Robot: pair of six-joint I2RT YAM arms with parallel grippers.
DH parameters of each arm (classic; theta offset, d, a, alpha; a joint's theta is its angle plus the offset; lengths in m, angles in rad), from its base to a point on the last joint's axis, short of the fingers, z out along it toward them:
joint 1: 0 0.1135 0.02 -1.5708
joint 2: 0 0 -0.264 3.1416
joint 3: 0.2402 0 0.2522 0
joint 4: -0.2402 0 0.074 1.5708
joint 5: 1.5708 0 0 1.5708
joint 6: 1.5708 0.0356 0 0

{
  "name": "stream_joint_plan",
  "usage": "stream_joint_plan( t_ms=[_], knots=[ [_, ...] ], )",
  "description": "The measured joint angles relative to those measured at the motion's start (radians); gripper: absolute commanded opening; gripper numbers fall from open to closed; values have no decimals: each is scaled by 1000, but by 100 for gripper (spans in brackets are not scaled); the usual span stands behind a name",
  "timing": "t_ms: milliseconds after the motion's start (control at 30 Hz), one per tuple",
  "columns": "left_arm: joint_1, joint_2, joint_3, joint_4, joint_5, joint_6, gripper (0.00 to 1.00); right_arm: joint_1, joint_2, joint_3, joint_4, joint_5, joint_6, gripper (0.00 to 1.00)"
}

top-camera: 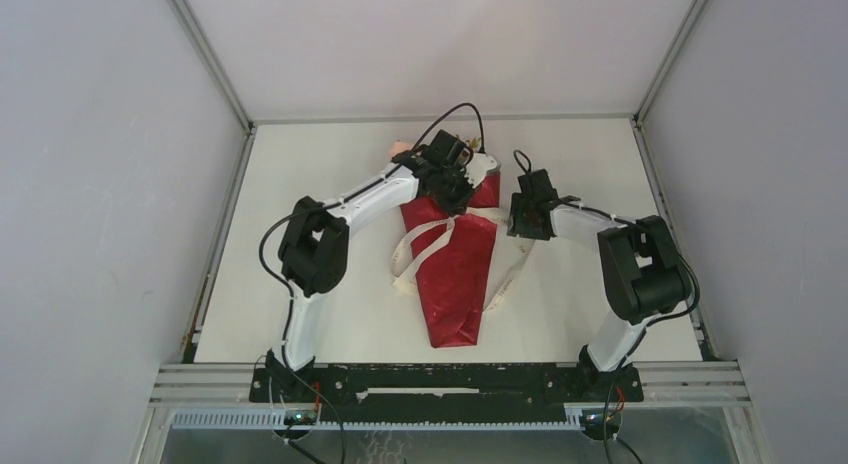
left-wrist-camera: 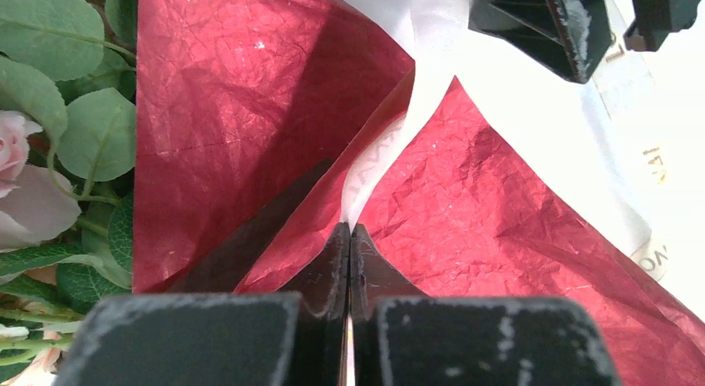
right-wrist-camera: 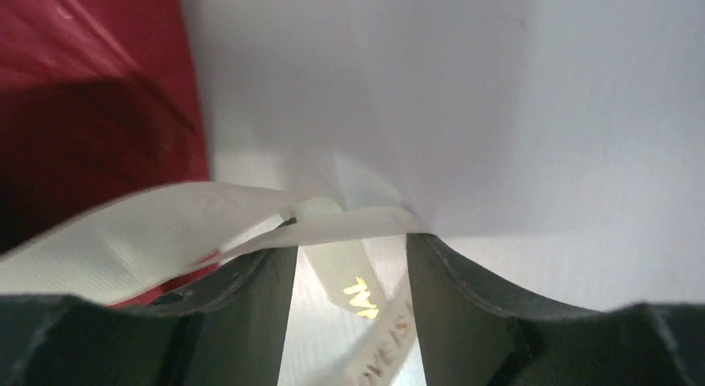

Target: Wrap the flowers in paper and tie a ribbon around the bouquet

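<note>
Left gripper (left-wrist-camera: pixel 350 232): clamped shut. You can see the ribbon (left-wrist-camera: pixel 416 95) run straight down into its tips, so it looks pinched there, right over the fold where two red flaps meet.
Right gripper (right-wrist-camera: pixel 351 236): jaws apart with a clear gap. One ribbon strand lies across the tips and isn't squeezed.
Writing: gold print on the ribbon. From your right wrist view you can read "OVE IS"; the other letters are cut off or upside down.
Bouquet (top-camera: pixel 458 274): lying flat mid-table, narrow end toward your arm bases.
Flowers (left-wrist-camera: pixel 21 178): pale pink with green leaves (left-wrist-camera: pixel 91 128), at the far end.
Paper (left-wrist-camera: pixel 233 111): deep red and crinkly, folded around the stems.
Edges: your right gripper sits just beside the bouquet's right edge, and the left one is over its wide upper part.
Room: bare table (top-camera: pixel 300 184) on both sides of the bouquet, with ribbon tails looping onto it left and right. Walls (top-camera: pixel 100 184) close it in on three sides.
</note>
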Motion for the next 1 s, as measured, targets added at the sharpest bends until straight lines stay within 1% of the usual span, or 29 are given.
stream_joint_plan(
  t_ms=[233, 333, 400, 533, 633, 800, 1000],
  knots=[
    [0, 23, 0, -5, 0, 0, 0, 27, 89, 88, -17, -13, -2, 57],
    [0, 30, 0, -7, 0, 0, 0, 41, 102, 108, -29, -19, -6, 51],
    [0, 34, 0, -8, 0, 0, 0, 49, 110, 119, -37, -19, -9, 44],
    [0, 35, 0, -7, -1, 0, 0, 58, 121, 131, -50, -31, -18, 16],
    [0, 35, 0, -8, -2, 0, 0, 59, 126, 135, -55, -49, -16, 0],
    [0, 35, 0, -8, -11, 0, 0, 59, 122, 130, -53, -75, -10, 0],
    [0, 35, 0, -7, -29, 1, 0, 87, 63, 76, -98, -158, -6, 0]
  ],
)
